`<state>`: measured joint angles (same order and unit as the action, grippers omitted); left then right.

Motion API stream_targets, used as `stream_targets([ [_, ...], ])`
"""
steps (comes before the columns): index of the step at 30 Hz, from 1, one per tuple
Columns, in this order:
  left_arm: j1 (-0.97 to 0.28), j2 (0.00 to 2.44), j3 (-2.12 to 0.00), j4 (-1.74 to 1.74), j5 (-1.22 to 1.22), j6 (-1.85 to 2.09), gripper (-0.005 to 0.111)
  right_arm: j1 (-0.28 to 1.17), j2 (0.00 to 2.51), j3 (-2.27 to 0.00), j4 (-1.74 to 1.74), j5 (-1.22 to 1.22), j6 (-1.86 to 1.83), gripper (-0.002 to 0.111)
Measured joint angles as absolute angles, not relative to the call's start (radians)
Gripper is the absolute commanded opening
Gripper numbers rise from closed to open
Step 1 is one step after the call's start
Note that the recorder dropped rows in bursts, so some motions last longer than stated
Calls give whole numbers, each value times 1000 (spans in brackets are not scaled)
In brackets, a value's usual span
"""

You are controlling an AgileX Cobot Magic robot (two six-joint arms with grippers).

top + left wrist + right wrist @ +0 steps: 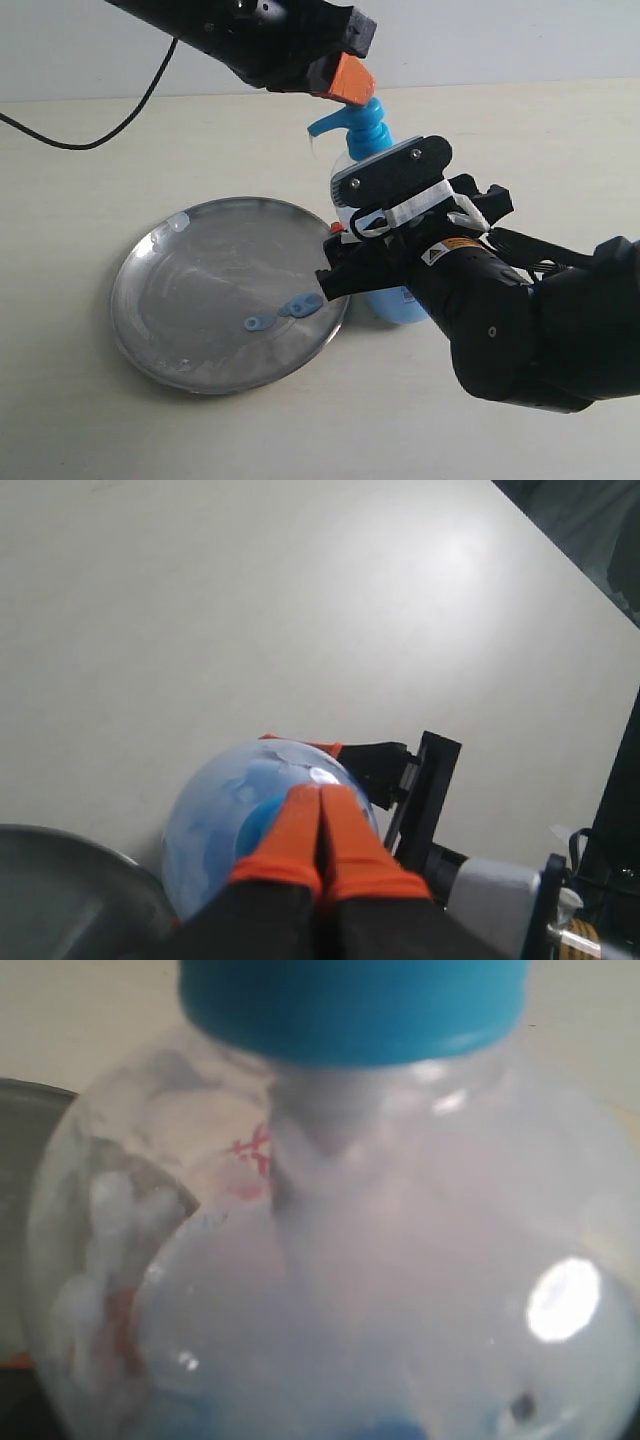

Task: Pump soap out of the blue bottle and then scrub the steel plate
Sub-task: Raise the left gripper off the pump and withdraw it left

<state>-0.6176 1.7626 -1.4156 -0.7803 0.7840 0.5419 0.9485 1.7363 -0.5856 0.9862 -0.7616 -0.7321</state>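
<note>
Right wrist view is almost filled by the blue bottle (400,1260), so close that it is blurred: only the blue collar and the clear, cloudy shoulder can be made out, just a bit of the right tool's own orange and black finger shows at the lower left edge, and just a grey sliver of the steel plate (18,1160) shows at one edge. Exterior view gives what that one lacks: the right tool (362,232) reaches in from the right and is closed around the bottle's body, hiding most of the label and the liquid, with a small orange pad against the bottle's near side; contact on the far side is hidden. The bottle stands upright on the counter (500,120) just beside the plate's right rim. The steel plate (190,290) lies flat left of it, and two small blobs of light blue soap (285,310) sit on its surface near the bottle. The left tool (350,82) comes down from the upper left, its arm cut off by the frame, and its orange tips rest on the pump head (368,125). Left wrist view looks down over that left tool (320,830): its orange pads are pressed together with nothing between them, above the blue bottle (215,820), with the plate's rim (60,880) in the corner.
</note>
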Motion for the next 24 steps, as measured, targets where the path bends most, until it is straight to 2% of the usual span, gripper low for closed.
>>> stream_targets([
  [8, -623, 1738, -1463, -688, 823, 542, 0, 948, 1736, -586, 978, -762, -744, 0],
  [24, -638, 1597, -1719, -425, 900, 488, 0, 952, 1733, -586, 1084, -827, -886, 0],
])
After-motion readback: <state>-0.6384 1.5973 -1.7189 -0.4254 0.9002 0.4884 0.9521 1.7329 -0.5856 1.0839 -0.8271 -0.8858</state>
